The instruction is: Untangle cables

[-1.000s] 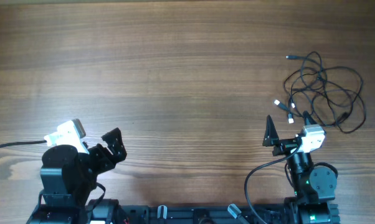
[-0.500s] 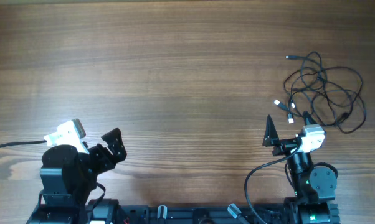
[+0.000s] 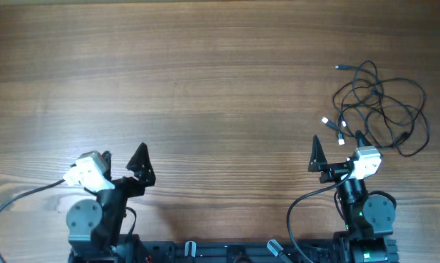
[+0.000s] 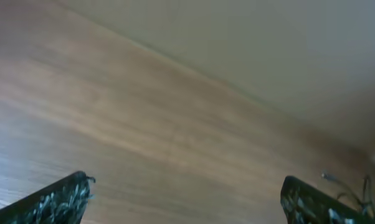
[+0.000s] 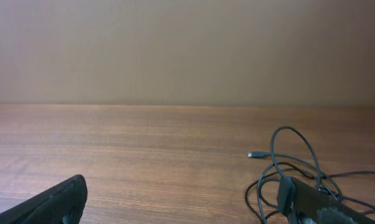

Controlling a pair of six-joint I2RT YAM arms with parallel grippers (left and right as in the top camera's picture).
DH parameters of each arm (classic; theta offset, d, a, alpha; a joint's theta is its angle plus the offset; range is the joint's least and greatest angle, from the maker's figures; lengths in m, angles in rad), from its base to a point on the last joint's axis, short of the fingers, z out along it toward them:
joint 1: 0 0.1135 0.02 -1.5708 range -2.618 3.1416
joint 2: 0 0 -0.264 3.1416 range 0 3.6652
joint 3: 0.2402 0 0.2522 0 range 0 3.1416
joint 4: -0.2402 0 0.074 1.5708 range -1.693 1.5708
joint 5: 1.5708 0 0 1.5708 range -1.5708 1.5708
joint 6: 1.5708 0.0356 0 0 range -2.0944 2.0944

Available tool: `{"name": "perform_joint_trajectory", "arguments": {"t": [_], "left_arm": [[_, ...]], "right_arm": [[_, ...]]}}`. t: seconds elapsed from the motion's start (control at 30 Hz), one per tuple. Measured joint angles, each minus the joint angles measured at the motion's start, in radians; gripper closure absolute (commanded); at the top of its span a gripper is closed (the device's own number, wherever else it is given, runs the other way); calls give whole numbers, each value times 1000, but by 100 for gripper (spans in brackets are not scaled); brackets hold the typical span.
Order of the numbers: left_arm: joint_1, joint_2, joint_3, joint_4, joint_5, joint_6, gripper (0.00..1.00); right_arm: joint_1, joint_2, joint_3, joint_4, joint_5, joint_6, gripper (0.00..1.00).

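The cables (image 3: 381, 109) lie in one tangled bundle of thin black loops at the right side of the table, with silver-tipped plugs (image 3: 327, 121) sticking out to the left. My right gripper (image 3: 339, 150) is open and empty just in front of the bundle. In the right wrist view the cables (image 5: 298, 163) lie by the right finger of that gripper (image 5: 184, 205). My left gripper (image 3: 123, 159) is open and empty at the front left, far from the cables. The left wrist view is blurred. It shows the open gripper (image 4: 184, 205) and a bit of cable (image 4: 356, 186) at the far right.
The wooden table (image 3: 205, 88) fills the overhead view. The arm bases and their thick black leads (image 3: 308, 204) sit along the front edge. A plain wall (image 5: 187, 50) stands behind the table's far edge.
My left arm has swung round, and its gripper has shifted a little to the right and now points up the table. The right arm and the cables have not moved.
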Motion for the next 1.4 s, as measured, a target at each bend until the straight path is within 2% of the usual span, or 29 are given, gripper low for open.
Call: {"name": "perform_joint_trajectory", "arguments": {"t": [0.07,0.17,0.23,0.3,0.4,0.57,1.1,1.27,1.4], "left_arm": [[0,-58,-113,201,17,0,0],[0,-61,-194,395,29,4,0],[0,-61,-253,566,32,38,0],[0,-62,-288,650,40,113,0],[0,-62,-320,629,66,214,0],[0,-63,-333,442,81,324,0],[0,-62,-334,428,80,343,0],[-74,-62,-334,428,81,343,0],[-74,-62,-334,428,81,343,0]], "right_arm": [[0,0,0,0,0,0,0],[0,0,0,0,0,0,0],[0,0,0,0,0,0,0],[0,0,0,0,0,0,0],[0,0,0,0,0,0,0],[0,0,0,0,0,0,0],[0,0,0,0,0,0,0],[0,0,0,0,0,0,0],[0,0,0,0,0,0,1]]}}
